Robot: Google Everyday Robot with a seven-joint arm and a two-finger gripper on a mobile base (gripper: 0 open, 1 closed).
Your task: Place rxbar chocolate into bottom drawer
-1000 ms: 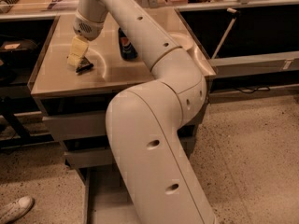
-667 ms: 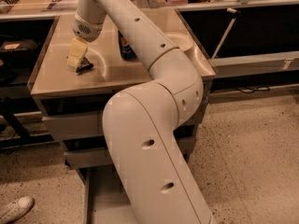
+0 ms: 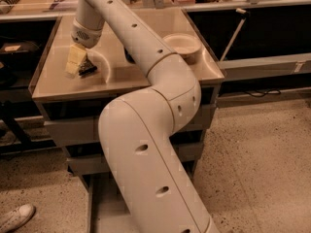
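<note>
The rxbar chocolate (image 3: 88, 70), a small black-wrapped bar, lies on the tan top of the cabinet (image 3: 121, 79) near its left front. My gripper (image 3: 76, 62) is down on the cabinet top, right against the bar's left end and partly covering it. The bottom drawer (image 3: 98, 212) is pulled out at floor level below the cabinet. Only a strip of its grey floor shows to the left of my arm, which hides the rest.
A shallow pale bowl (image 3: 182, 43) sits at the right back of the cabinet top. A dark can (image 3: 129, 57) is mostly hidden behind my arm. Two upper drawers (image 3: 73, 130) are closed. A white shoe (image 3: 15, 217) is on the floor at lower left. Dark shelving stands on both sides.
My arm's elbow and lower segment have swung a little to the left and now cover more of the can. The gripper stays at the bar on the cabinet top.
</note>
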